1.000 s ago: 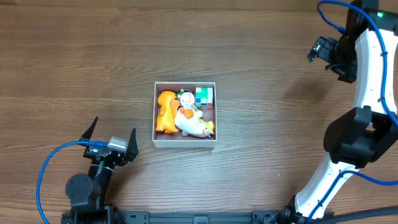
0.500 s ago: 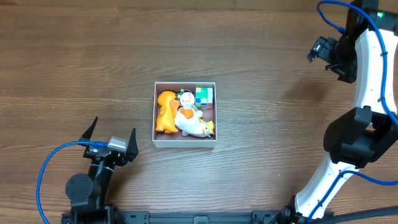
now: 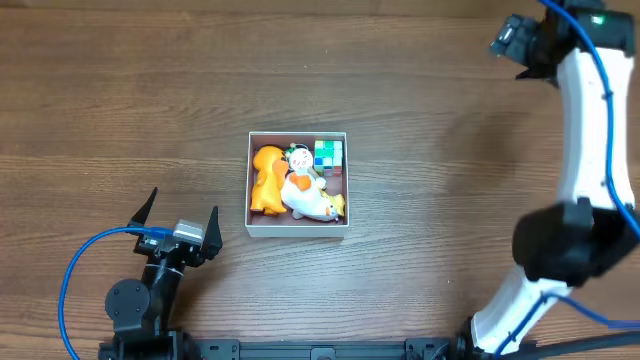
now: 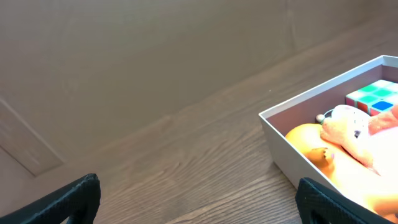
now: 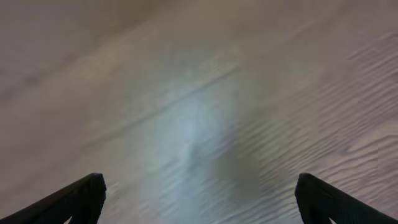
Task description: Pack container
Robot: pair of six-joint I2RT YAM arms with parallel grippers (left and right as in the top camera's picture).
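Wooden counter (image 3: 430, 150) carried the container (image 3: 297, 229) at its middle with toys (image 3: 300, 190) inside, the left tool (image 3: 183, 203) and right tool (image 5: 199, 190) both wide apart, empty and well away, so packing seemed finished, leaving only parking the arms.

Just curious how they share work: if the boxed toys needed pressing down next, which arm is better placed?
Probably the left: the left gripper sits open near the container, facing it. The right gripper is far off, its camera showing only tabletop.
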